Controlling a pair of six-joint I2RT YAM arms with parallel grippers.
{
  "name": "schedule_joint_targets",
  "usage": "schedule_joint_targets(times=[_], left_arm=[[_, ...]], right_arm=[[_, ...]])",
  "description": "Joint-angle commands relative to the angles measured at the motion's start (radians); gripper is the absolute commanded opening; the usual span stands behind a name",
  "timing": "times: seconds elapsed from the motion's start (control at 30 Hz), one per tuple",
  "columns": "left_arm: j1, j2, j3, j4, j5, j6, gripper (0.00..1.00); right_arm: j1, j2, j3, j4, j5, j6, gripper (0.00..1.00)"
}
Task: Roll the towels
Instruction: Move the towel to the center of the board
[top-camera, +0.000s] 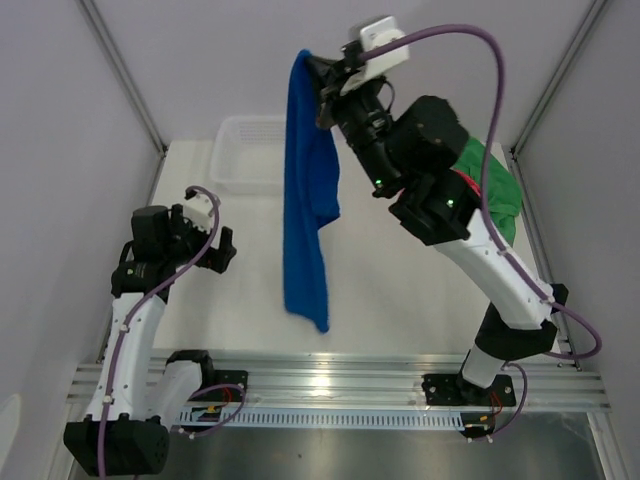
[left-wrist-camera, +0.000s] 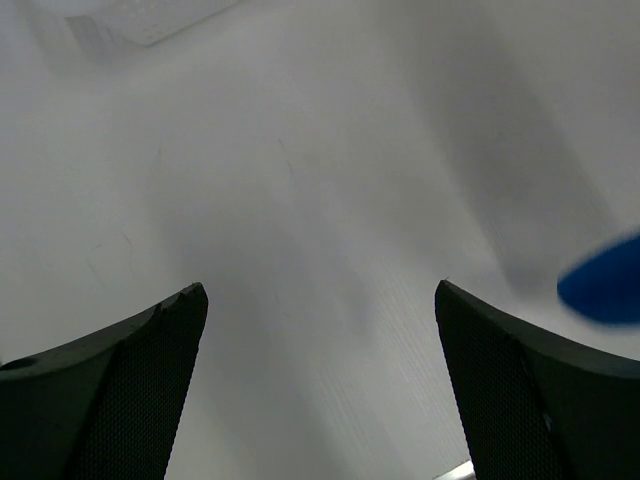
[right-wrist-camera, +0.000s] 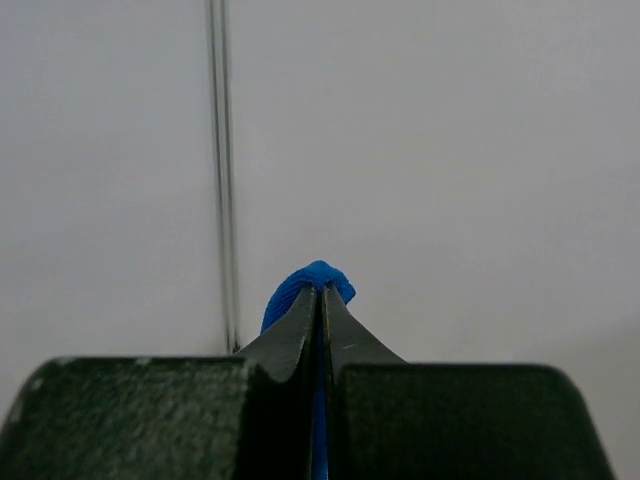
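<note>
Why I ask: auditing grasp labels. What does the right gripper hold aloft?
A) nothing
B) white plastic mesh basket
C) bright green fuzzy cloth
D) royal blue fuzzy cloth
D: the right gripper is shut on the royal blue fuzzy cloth, which hangs from its closed jaws.

From above and behind the arm bases we look down on the whole table (top-camera: 400, 300). At the left wrist we face down, close over the tabletop, past the left gripper (left-wrist-camera: 320, 295). At the right wrist we look along the right gripper (right-wrist-camera: 322, 295) toward a blank wall (right-wrist-camera: 450, 150). All three views share the blue towel (top-camera: 305, 200). The overhead and left-wrist views also share the white mesh basket (top-camera: 245, 150).
</note>
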Motion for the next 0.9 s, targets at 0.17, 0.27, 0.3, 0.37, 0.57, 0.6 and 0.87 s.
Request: schedule_joint_targets(times=[0.17, 0.27, 0.3, 0.37, 0.57, 0.6, 0.87], left_arm=[[0.056, -0.018, 0.05, 0.008, -0.157, 0.021, 0.98], [0.056, 0.0, 0.049, -0.002, -0.116, 0.06, 0.97], [0.056, 0.005, 0.049, -0.012, -0.093, 0.081, 0.96], [0.051, 0.02, 0.046, -0.059, 0.0, 0.103, 0.93], [-0.181, 0.04, -0.042, -0.138, -0.025, 0.219, 0.91], [-0.223, 0.051, -0.08, -0.138, -0.094, 0.244, 0.91], [-0.42, 0.224, -0.299, 0.011, -0.335, 0.344, 1.0]], right_arm=[[-0.051, -0.193, -0.624, 0.043, 0.086, 0.438, 0.0], [-0.161, -0.27, -0.953, 0.028, 0.066, 0.73, 0.0], [-0.191, -0.283, -1.029, 0.03, 0.047, 0.831, 0.0], [-0.284, -0.283, -1.229, 0.042, 0.018, 0.905, 0.0], [-0.516, -0.131, -1.308, 0.03, -0.102, 0.884, 0.0], [-0.533, -0.086, -1.28, 0.007, -0.091, 0.866, 0.0], [-0.588, -0.111, -1.245, -0.047, -0.107, 0.801, 0.0]])
